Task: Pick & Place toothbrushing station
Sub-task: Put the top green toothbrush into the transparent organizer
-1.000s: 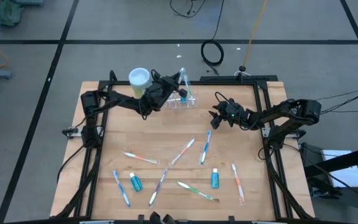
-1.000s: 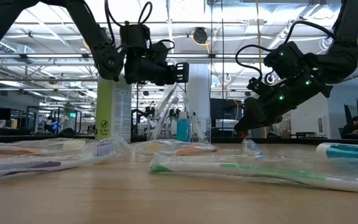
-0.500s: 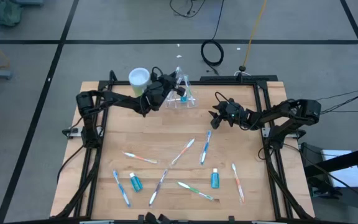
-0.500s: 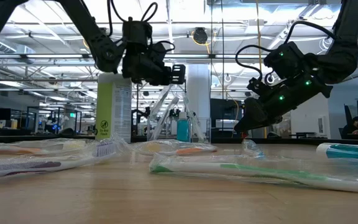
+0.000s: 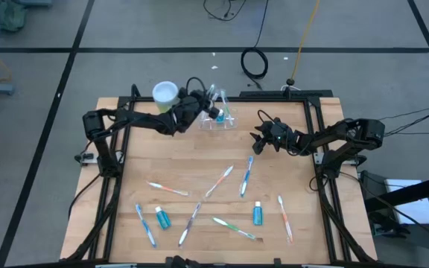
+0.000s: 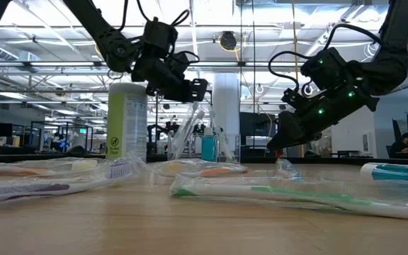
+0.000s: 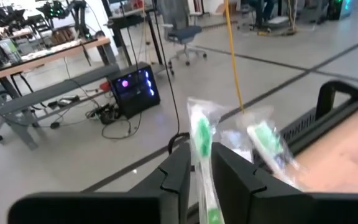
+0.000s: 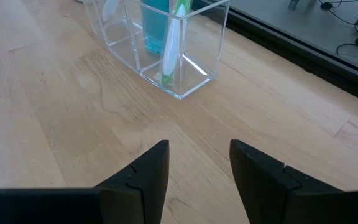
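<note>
The clear plastic holder [image 5: 220, 121] stands on the table near its far edge. It also shows in the low view [image 6: 205, 146] and in the right wrist view [image 8: 180, 70], with a blue tube and a green-and-white toothbrush inside. My left gripper [image 5: 211, 112] is just above the holder's left side, opening around a wrapped green toothbrush [image 7: 199, 134]. A second wrapped brush [image 7: 267, 140] stands beside it. My right gripper [image 5: 258, 140] hovers open and empty to the holder's right, pointing at it [image 8: 197, 168]. My left gripper is loosening its two fingers around the wrapped toothbrush, on the shaft below the green head [image 7: 202, 163]. The brush runs along the fingers and sticks out past their tips. In the low view it slants down from the gripper into the holder [image 6: 187, 133].
A green canister with a white lid [image 5: 165, 93] stands just left of the holder. Several wrapped toothbrushes [image 5: 226, 177] and two blue tubes [image 5: 162, 218] [image 5: 258, 214] lie scattered over the table's near half. Black frame rails [image 5: 320, 164] run along the left and right edges.
My left gripper has moved a little lower, over the holder, and has tipped so that its fingers slant more downward. It has begun to open around the wrapped toothbrush. My right gripper has kept still.
</note>
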